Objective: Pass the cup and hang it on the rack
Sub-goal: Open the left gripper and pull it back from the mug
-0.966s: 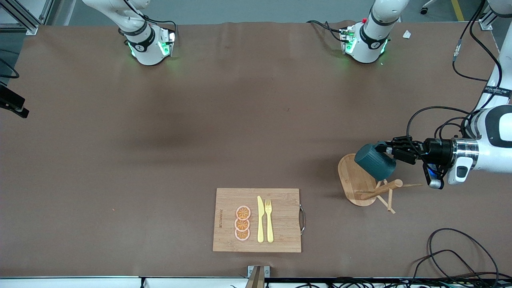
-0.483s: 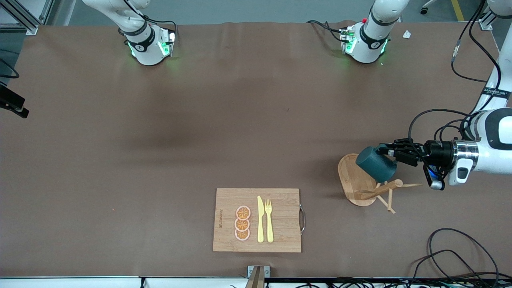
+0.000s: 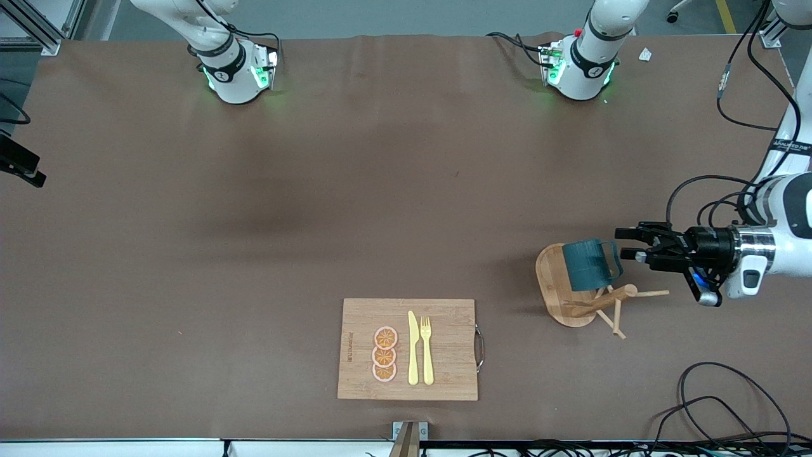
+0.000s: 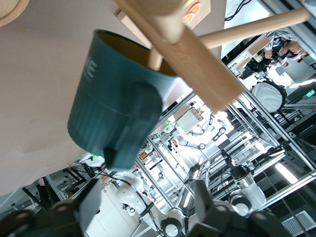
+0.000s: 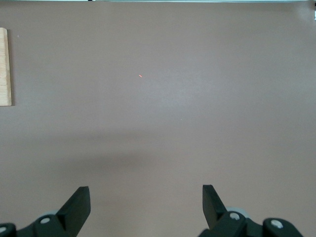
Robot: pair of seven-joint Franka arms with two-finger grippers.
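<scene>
Right, cup (image 3: 587, 264) is hanging on the rack (image 3: 574, 293) at the left arm's end of the table, mouth tipped sideways, handle (image 3: 614, 257) turned toward the left gripper (image 3: 628, 244). In the left wrist view a peg (image 4: 156, 58) runs from the post (image 4: 180, 48) into the cup (image 4: 111, 98), so the peg looks to be carrying it, not the arm. Hung that way it can tilt freely, which would explain the lean.

Left gripper sits just beside the handle over the table, fingers (image 3: 636, 233) spread apart and not touching the cup in the front view; nothing between them. My read: release is done and the spread gives clearance to pull straight off without snagging the handle. Risk is bumping the handle on the way out and knocking the cup off the peg.

Right gripper (image 5: 145, 202) is out of the front view; its wrist view shows fingers (image 5: 78, 205) wide apart over bare brown table (image 5: 158, 98), holding nothing. That arm waits.

Cutting board (image 3: 408, 349) with knife (image 3: 413, 348), fork (image 3: 427, 350) and orange slices (image 3: 384, 354) lies nearer the front camera than the rack, toward mid-table, well apart from the action.
</scene>
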